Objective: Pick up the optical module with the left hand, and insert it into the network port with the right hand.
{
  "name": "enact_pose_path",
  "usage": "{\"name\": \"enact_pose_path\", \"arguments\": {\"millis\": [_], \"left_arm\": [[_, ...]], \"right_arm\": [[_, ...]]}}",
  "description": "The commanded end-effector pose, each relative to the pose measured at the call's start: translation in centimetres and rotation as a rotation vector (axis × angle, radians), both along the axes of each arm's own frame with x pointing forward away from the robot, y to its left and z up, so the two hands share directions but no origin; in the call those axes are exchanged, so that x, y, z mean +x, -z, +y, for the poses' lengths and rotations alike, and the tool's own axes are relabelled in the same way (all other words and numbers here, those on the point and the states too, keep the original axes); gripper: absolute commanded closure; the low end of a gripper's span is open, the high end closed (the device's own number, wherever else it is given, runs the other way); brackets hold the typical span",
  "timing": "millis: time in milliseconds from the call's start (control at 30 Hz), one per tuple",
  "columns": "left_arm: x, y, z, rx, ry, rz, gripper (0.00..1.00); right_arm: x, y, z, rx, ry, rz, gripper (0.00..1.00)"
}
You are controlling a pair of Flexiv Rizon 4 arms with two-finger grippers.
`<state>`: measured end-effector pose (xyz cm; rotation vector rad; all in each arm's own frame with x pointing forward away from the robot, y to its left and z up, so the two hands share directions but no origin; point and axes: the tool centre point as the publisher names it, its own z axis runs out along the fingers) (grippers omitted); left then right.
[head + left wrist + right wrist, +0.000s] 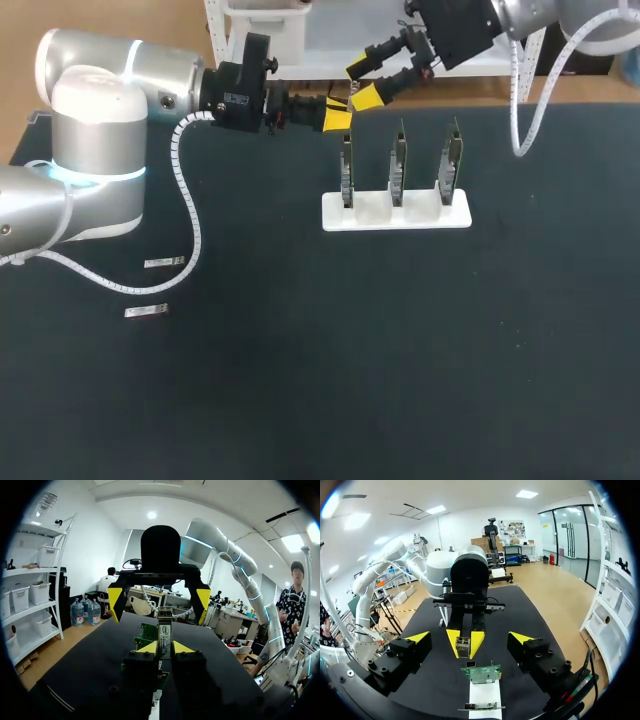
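Note:
My left gripper [340, 115] is shut on a small silver optical module [164, 631], held out level above the table's far edge. In the left wrist view the module stands between its yellow tips [149, 647]. My right gripper [362, 84] faces it from the far right, open wide, its fingers [202, 597] on either side of the module's free end without touching it. In the right wrist view the module [463, 646] sits ahead, midway between my open right gripper [470, 639] tips. Below stands a white stand [395, 212] with three upright green port boards [398, 165].
Two spare modules [165, 262] [146, 311] lie on the black mat at the left, near my left arm's white cable [190, 215]. The nearest green board [481, 673] and the stand's end [484, 697] sit just under the two grippers.

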<state>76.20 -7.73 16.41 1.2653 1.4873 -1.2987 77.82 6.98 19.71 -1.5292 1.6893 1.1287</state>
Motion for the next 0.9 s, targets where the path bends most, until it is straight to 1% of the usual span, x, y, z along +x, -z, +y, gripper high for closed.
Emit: {"name": "enact_pose_path", "arguments": {"millis": [33, 433, 467, 500, 533, 900], "left_arm": [[0.16, 0.01, -0.01, 0.002, 0.003, 0.001, 1.0], [0.16, 0.01, -0.01, 0.002, 0.003, 0.001, 1.0], [0.16, 0.01, -0.01, 0.002, 0.003, 0.001, 1.0], [0.16, 0.01, -0.01, 0.002, 0.003, 0.001, 1.0], [0.16, 0.01, -0.01, 0.002, 0.003, 0.001, 1.0], [0.16, 0.01, -0.01, 0.002, 0.003, 0.001, 1.0]], "right_arm": [[0.11, -0.01, 0.2, 0.001, 0.0, -0.001, 0.0], [-0.02, 0.05, 0.47, 0.007, -0.004, -0.004, 0.0], [-0.01, 0.05, 0.47, 0.007, -0.006, -0.007, 0.51], [0.0, 0.05, 0.47, 0.006, -0.008, -0.01, 0.67], [0.02, 0.02, 0.48, 0.008, -0.011, -0.014, 1.0], [-0.07, -0.01, 0.34, -0.001, -0.017, -0.019, 1.0]]}}
